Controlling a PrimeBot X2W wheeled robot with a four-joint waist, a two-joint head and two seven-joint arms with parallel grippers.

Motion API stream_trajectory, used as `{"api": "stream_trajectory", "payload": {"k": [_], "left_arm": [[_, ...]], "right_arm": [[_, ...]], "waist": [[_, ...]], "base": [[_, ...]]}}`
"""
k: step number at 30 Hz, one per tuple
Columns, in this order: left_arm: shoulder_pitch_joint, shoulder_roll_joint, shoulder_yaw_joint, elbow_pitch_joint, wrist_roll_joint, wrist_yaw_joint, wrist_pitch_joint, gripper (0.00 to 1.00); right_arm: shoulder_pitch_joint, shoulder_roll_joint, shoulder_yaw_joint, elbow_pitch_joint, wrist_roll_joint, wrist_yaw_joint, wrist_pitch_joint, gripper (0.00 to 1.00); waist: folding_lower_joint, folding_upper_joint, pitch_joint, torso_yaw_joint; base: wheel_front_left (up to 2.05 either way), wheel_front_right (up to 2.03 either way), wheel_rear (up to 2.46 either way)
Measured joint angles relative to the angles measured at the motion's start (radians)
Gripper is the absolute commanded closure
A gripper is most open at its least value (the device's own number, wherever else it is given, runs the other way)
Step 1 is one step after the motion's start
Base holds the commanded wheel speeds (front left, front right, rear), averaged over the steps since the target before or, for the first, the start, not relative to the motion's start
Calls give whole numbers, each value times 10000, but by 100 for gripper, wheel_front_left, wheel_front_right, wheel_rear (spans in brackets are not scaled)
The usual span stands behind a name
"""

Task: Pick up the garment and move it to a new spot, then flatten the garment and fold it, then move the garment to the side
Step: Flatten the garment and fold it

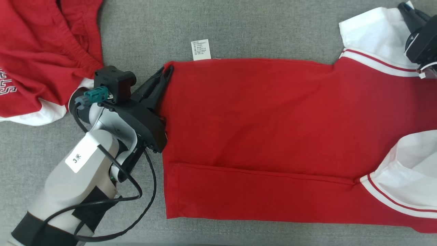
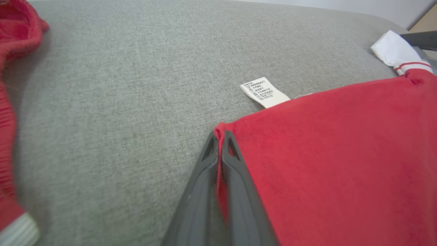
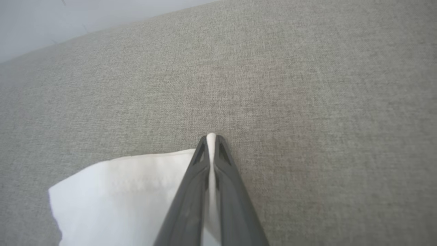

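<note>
Two arms spread, jaws pinching garment (flat)

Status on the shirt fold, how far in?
Done: red shirt lies flat on the grey fabric surface, near long edge apparently folded in. In hand: left gripper shut on the hem corner, right gripper shut on the white sleeve. Left: remaining folds, then moving it aside.

My head camera looks straight down on the grey woven cloth surface. My left wrist camera skims low along my left gripper; both catch the small white printed label. My right wrist camera hugs that cloth.
</note>
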Motion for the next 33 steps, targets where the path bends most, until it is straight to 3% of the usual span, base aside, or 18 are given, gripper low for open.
{"api": "stream_trajectory", "payload": {"k": [11, 33], "left_arm": [[91, 6, 27, 318, 52, -169, -435, 100], [1620, 311, -332, 384, -36, -614, -1641, 100]], "right_arm": [[268, 61, 343, -203, 265, 0, -209, 100], [2081, -608, 1390, -2159, 988, 2, -2414, 100]], "waist": [[0, 0, -472, -49], [-1, -1, -2149, -477]], "base": [[0, 0, 0], [0, 0, 0]]}}
